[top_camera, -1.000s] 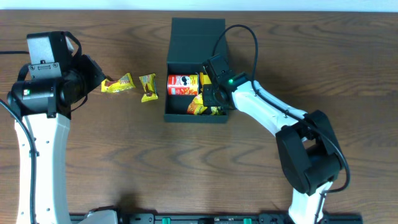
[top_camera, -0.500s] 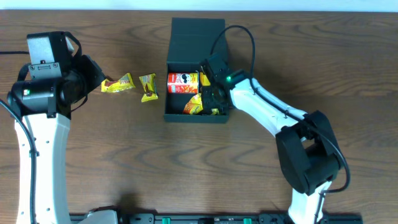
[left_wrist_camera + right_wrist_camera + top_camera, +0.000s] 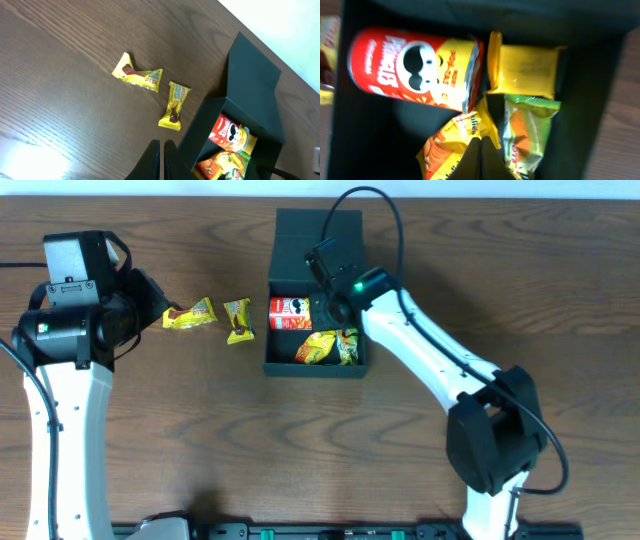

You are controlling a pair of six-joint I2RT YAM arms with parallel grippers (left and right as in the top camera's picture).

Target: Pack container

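Now the container [image 3: 313, 367] is sitting open toward the table's 12 o'clock edge, holding a red can [image 3: 290, 313]. The right gripper [image 3: 481, 147] is hovering above it, closed tight and gripping nothing. The left gripper [image 3: 161, 145] is likewise closed and empty, out at its 9 o'clock.

I can read the red can [image 3: 415, 70] lying in the dark box [image 3: 295, 240]. It carries the Pringles name in white letters, running sideways, with the moustached face mark next to it. The yellow band on the same can has red print, but it's too blurred for me to make out. Out on the table, the yellow wrapper [image 3: 139, 76] farther from the box has red letters that look like "OTO", no more than that. The print on the second wrapper [image 3: 175, 105] is too small to read. Inside the box, a crumpled yellow bag [image 3: 447, 145] shows blue letters ending in "lies".
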